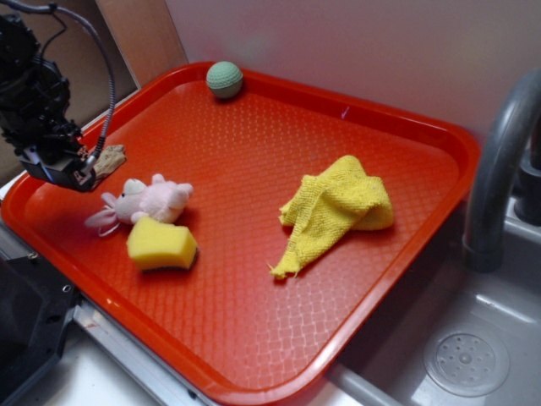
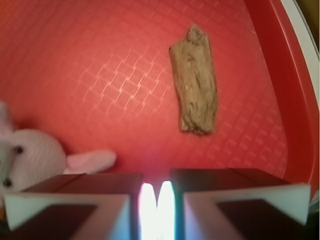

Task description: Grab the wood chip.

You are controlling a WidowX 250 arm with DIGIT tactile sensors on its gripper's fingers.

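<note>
Near the tray's (image 1: 254, 385) left rim lies the wood chip (image 2: 195, 82), untouched; the claw (image 2: 156, 200) hovers nearly closed; best spread it, then straddle the chip's narrow width.

A: Where's the small brown-grey wood chip (image 1: 110, 159)?
B: Nine o'clock on the red plastic tray (image 1: 254, 338), just beside the black gripper (image 1: 83, 172); its jaws are nearly closed.
A: And the pink plush toy (image 1: 148, 201)?
B: Touching the yellow sponge block (image 1: 161, 244).
</note>
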